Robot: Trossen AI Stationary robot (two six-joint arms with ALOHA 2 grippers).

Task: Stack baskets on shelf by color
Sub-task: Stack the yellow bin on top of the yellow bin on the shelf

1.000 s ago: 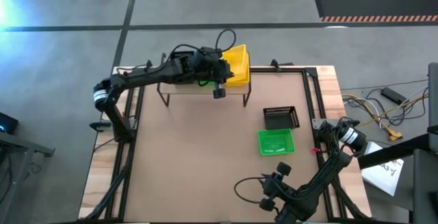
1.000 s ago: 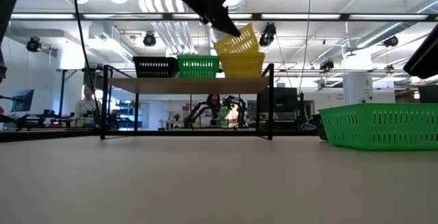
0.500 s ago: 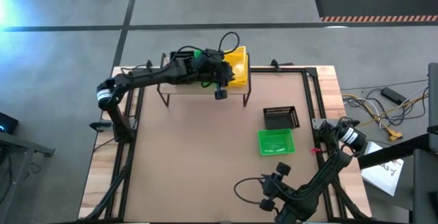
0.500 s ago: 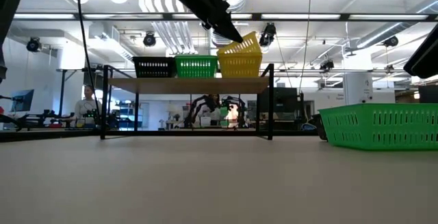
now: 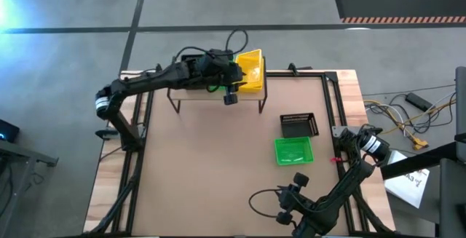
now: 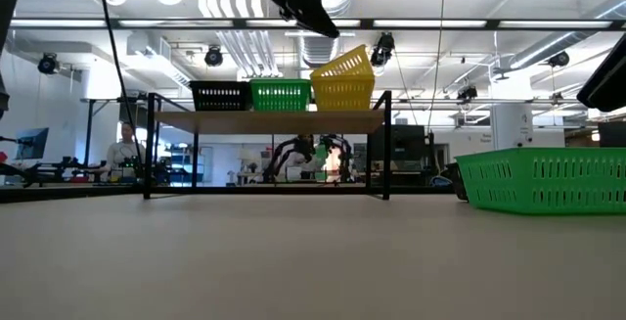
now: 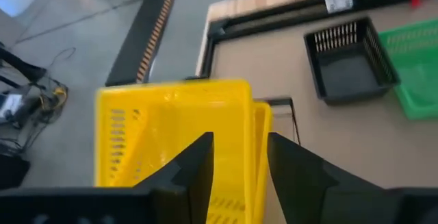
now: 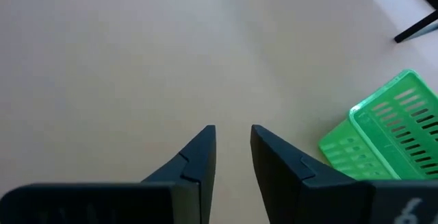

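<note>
On the shelf point(image 6: 264, 120) stand a black basket point(image 6: 221, 95), a green basket point(image 6: 282, 94) and a yellow basket point(image 6: 344, 94). A second yellow basket point(image 6: 342, 65) sits tilted in the yellow one, its rim higher on the right. My left gripper point(image 6: 326, 26) hovers open just above it; in the left wrist view the gripper point(image 7: 239, 148) looks down on the basket's rim point(image 7: 205, 90). A black basket point(image 5: 299, 124) and a green basket point(image 5: 293, 151) rest on the table. My right gripper point(image 8: 233, 142) waits open over bare table near the front.
The shelf stands at the table's far edge on thin black legs point(image 6: 388, 144). The wide brown tabletop point(image 5: 218, 165) lies between the shelf and the two loose baskets at the right. Cables point(image 5: 397, 118) trail off the table's right side.
My left gripper has opened and let go of the upper yellow basket, then risen and drawn back a little toward the left. The basket has dropped from its steeper tilt above the stack into the lower yellow one, where it stays slightly tilted.
</note>
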